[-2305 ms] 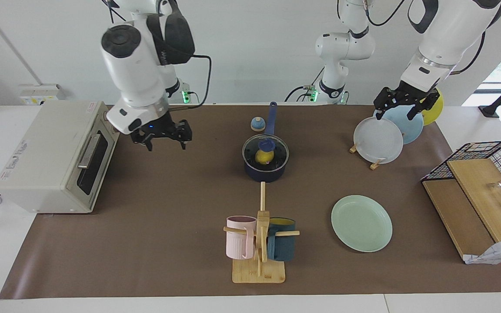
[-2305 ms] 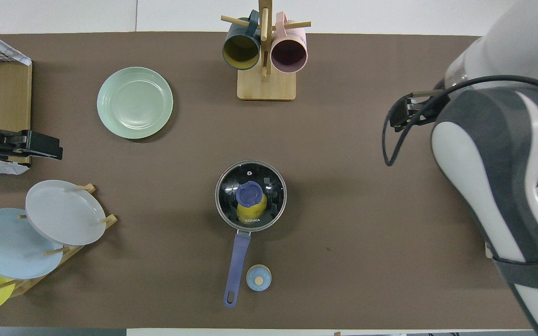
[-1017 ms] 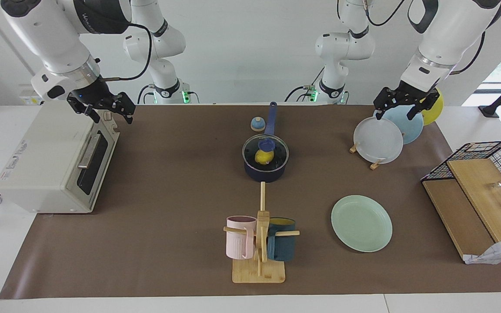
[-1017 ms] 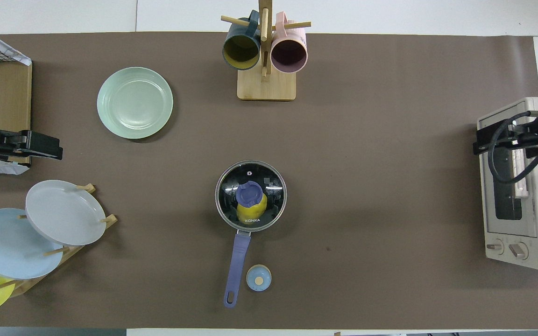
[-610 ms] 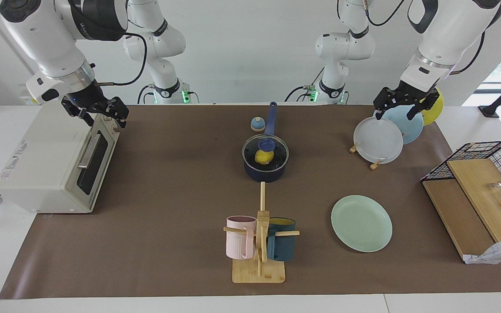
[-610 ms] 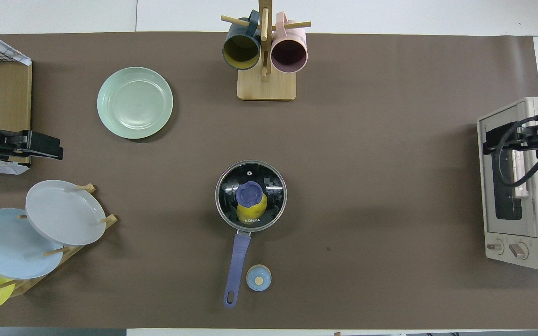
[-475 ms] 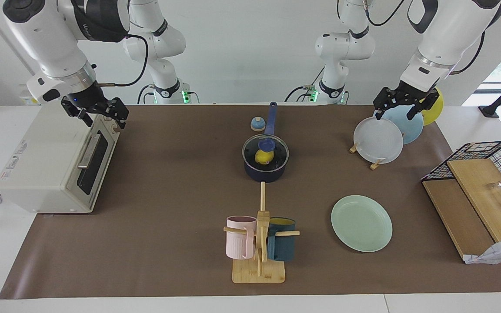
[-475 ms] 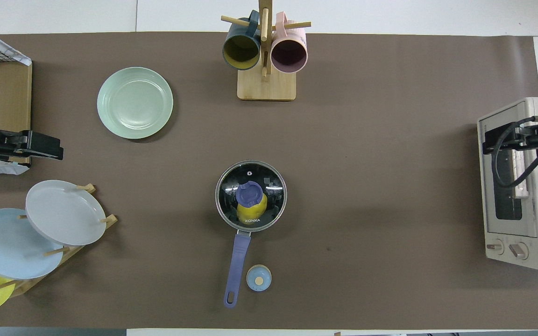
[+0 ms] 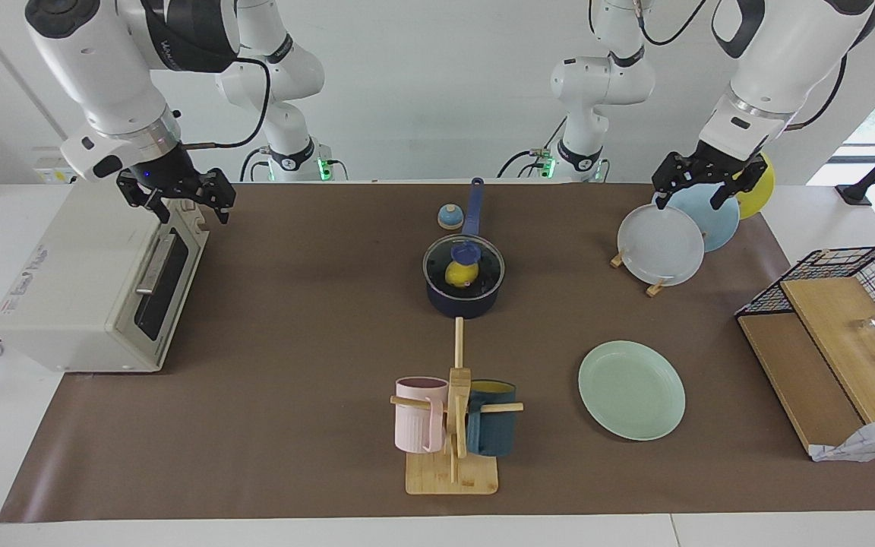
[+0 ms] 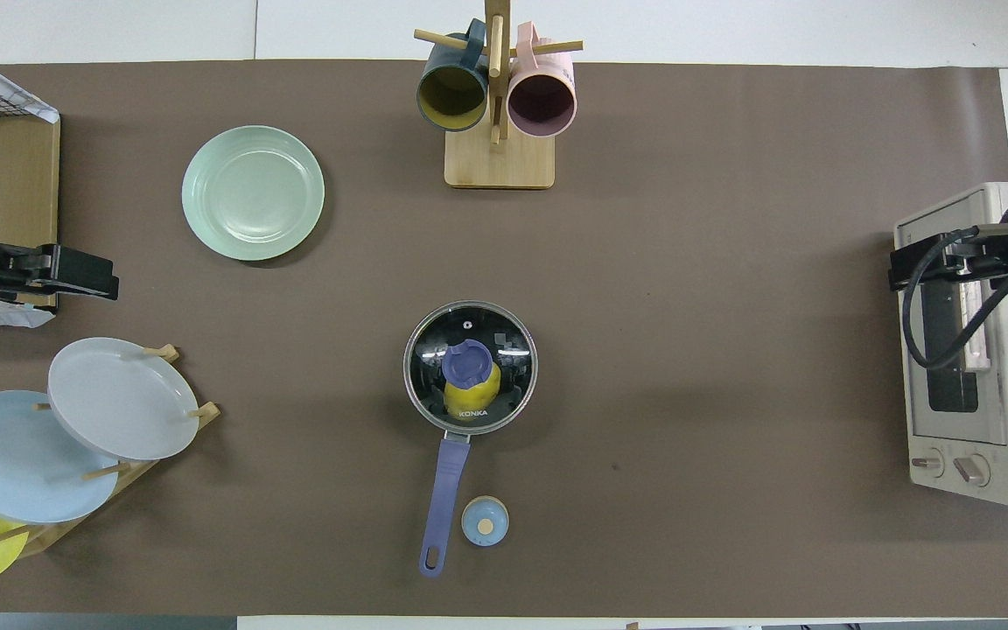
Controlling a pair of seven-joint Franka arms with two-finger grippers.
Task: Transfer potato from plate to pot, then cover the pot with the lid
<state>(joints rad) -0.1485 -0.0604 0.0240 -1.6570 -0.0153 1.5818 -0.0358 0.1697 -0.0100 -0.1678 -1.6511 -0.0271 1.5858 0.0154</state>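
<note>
- Potato (image 9: 461, 273) placement comes last in this list, which runs from the biggest thing to the smallest.
- A toaster oven (image 9: 96, 281) sits at the right arm's end of the table. The right gripper (image 9: 179, 199) hangs over its top corner, fingers spread, holding nothing.
- A rack of plates (image 9: 669, 237) stands at the left arm's end, near the robots. The left gripper (image 9: 699, 182) hovers above it, fingers also spread and empty. This arm waits.
- A mug tree (image 9: 453, 422) with a pink and a teal mug stands farther from the robots than the pot.
- The plate (image 9: 632, 390), pale mint green, lies bare, farther from the robots than the rack and toward the left arm's end.
- The pot (image 9: 465, 282), dark navy, sits mid-table between the two arms. Its long blue handle points straight toward the robots.
- The lid (image 10: 470, 367), clear glass with a blue knob, rests level on the pot's rim.
- A small blue bell (image 9: 450, 216) sits just beside the handle.
- The potato, bright yellow, shows through the glass, inside the pot under the knob.
- Both grippers are well apart from the pot, one to each end, neither clearly nearer. By my reading both steps look done, and no further reach seems called for.
</note>
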